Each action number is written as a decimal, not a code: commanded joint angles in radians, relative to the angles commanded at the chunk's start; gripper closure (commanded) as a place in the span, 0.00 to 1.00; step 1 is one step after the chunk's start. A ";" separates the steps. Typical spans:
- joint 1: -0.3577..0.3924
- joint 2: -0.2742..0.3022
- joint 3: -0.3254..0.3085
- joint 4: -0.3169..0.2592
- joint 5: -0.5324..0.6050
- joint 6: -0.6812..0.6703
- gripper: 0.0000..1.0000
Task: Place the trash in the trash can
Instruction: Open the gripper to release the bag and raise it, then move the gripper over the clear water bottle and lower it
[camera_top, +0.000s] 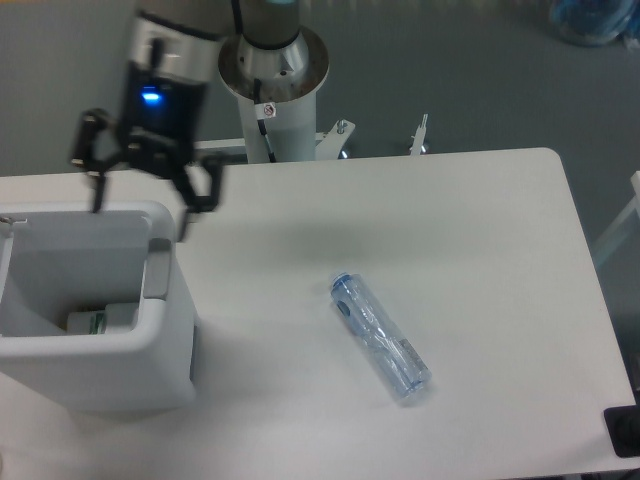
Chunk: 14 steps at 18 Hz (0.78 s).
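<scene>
Diagonally across the white table (480, 220) lies the crushed bottle (380, 337), its capped end toward the upper left, its long axis running to the lower right. Well to its left stands the trash can (170, 350), with the wrapper (100, 320) inside. Above the can's rim hangs the gripper (140, 215), fingers spread, holding nothing. Grey floor (450, 70) lies beyond.

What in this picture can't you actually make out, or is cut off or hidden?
- Trash can: cut off by the left edge; its near wall hides most of the inside.
- White-and-green item in the can: only a corner shows in the camera view.
- Gripper: blurred, fingers spread and empty.
- Arm above the gripper: cut off by the top edge.
- Bottle: any label is too small to read.
</scene>
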 joint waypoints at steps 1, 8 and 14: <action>0.037 -0.015 0.003 -0.012 0.002 -0.015 0.00; 0.183 -0.207 0.040 -0.066 0.107 -0.144 0.00; 0.175 -0.445 0.169 -0.063 0.199 -0.206 0.00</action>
